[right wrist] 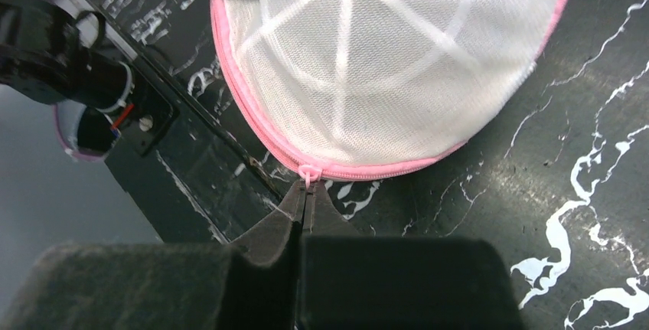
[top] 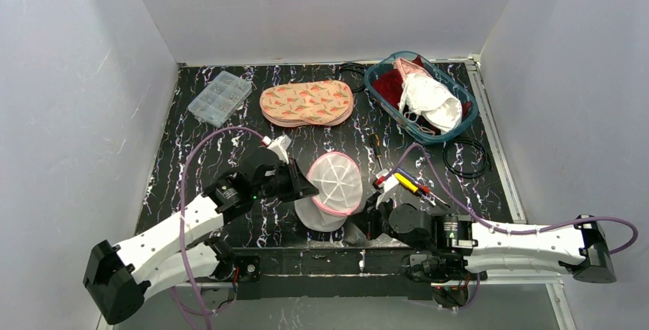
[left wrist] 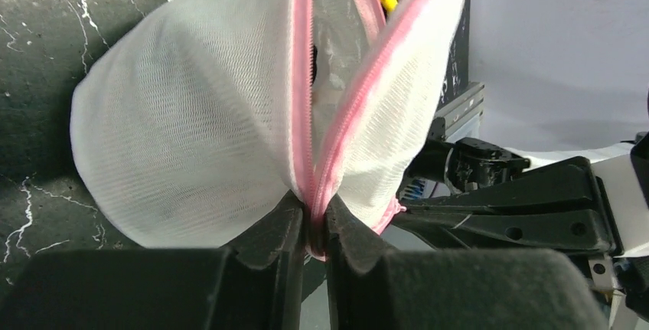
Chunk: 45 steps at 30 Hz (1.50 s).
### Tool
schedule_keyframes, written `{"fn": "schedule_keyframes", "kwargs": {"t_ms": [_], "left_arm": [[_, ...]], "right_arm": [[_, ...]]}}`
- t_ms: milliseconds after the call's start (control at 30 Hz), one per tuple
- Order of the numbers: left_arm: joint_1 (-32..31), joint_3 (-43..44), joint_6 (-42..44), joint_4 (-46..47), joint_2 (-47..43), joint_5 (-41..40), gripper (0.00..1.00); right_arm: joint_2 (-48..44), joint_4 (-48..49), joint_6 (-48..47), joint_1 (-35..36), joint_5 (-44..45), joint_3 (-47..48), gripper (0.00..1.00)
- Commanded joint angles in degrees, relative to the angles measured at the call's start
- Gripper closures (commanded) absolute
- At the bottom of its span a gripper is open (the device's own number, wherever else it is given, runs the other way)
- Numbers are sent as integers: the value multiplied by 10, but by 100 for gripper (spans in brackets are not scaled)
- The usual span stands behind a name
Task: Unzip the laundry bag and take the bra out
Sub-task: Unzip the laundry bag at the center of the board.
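The laundry bag is a white mesh dome with a pink zipper, lying at the table's near middle. My left gripper reaches it from the left. In the left wrist view that gripper is shut on the bag's pink zipper edge, and the two zipper bands spread apart above the fingers. My right gripper comes in from the right. In the right wrist view it is shut on the small pink zipper pull at the bag's rim. The bra is in the teal basket.
A teal basket of clothes stands at the back right. A patterned orange pouch and a clear compartment box lie at the back. Pens, a screwdriver and a black cable loop lie right of the bag.
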Motion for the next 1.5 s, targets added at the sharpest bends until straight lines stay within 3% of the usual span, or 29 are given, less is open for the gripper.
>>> {"fn": "schedule_keyframes", "kwargs": {"t_ms": [0, 100, 167, 333, 500, 700, 1000, 1267, 1467], "left_arm": [[9, -33, 19, 42, 18, 63, 78], [9, -59, 3, 51, -2, 71, 42], [9, -66, -6, 22, -32, 62, 31], [8, -71, -18, -90, -136, 46, 19], [4, -86, -62, -167, -229, 47, 18], [-9, -108, -110, -139, -244, 39, 19], [-31, -70, -103, -25, -79, 33, 30], [-31, -62, -120, -11, -36, -27, 51], [-32, -53, -126, -57, -56, -79, 80]], "right_arm": [[19, 53, 7, 2, -27, -27, 99], [42, 98, 18, 2, -48, -40, 99], [61, 130, 22, 2, -61, -42, 99], [106, 187, 21, 3, -87, -24, 99], [155, 229, 15, 3, -96, 3, 99], [207, 260, 7, 3, -107, 31, 99], [187, 232, 3, 3, -109, 41, 99], [165, 210, 4, 3, -106, 38, 99], [158, 192, -1, 3, -100, 41, 99]]}}
